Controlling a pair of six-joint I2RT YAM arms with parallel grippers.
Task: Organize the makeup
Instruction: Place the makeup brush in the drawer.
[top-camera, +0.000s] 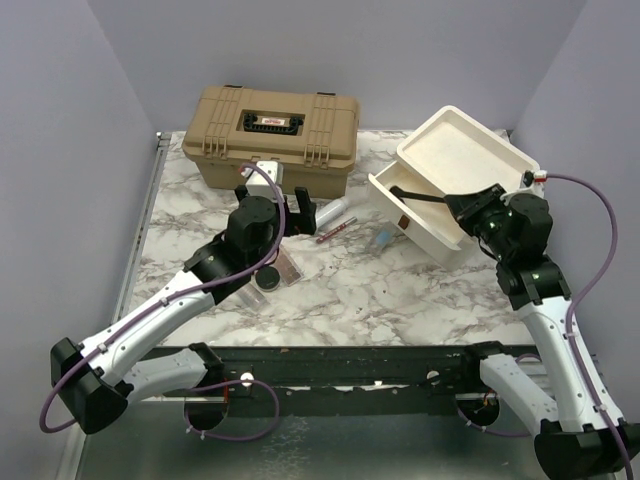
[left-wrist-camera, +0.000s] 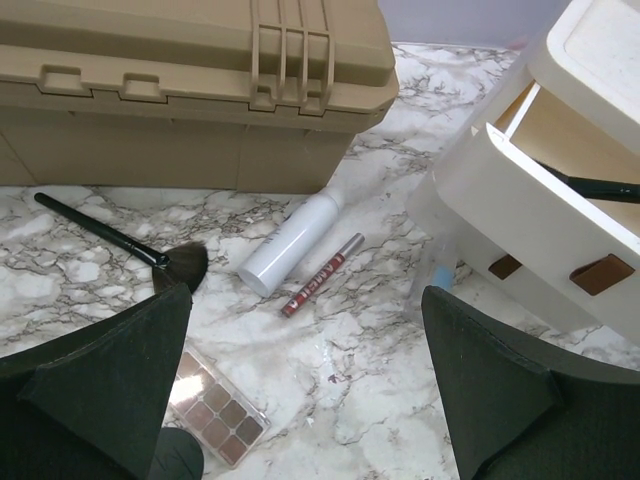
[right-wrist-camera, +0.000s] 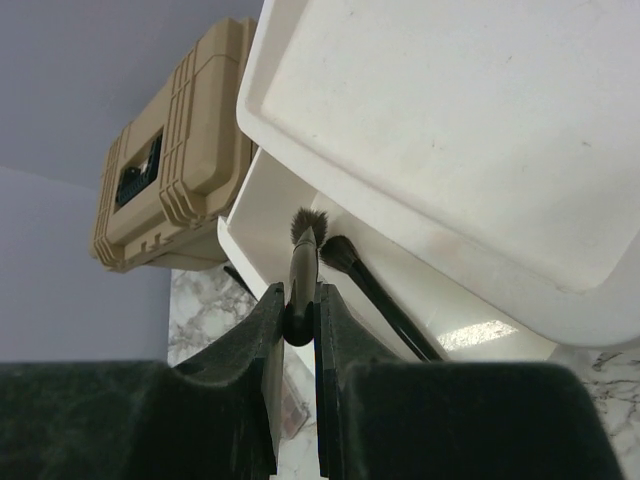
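Observation:
My right gripper (right-wrist-camera: 298, 300) is shut on a thin black brush (right-wrist-camera: 303, 262), holding it over the open drawer (top-camera: 432, 232) of the white box (top-camera: 462, 150). A second black brush (right-wrist-camera: 378, 297) lies inside that drawer. My left gripper (left-wrist-camera: 305, 390) hangs open over the marble table, nothing between its fingers. Below it lie a black fan brush (left-wrist-camera: 150, 255), a pale cylindrical tube (left-wrist-camera: 295, 240), a red lip-gloss stick (left-wrist-camera: 322, 275), an eyeshadow palette (left-wrist-camera: 215, 405) and a small light-blue piece (left-wrist-camera: 443, 275). In the top view my left arm hides the fan brush.
A big tan latched case (top-camera: 270, 135) stands at the back of the table, just behind the makeup. The white box sits tilted at the back right, its lower drawer fronts (left-wrist-camera: 600, 275) facing my left gripper. Grey walls enclose the table.

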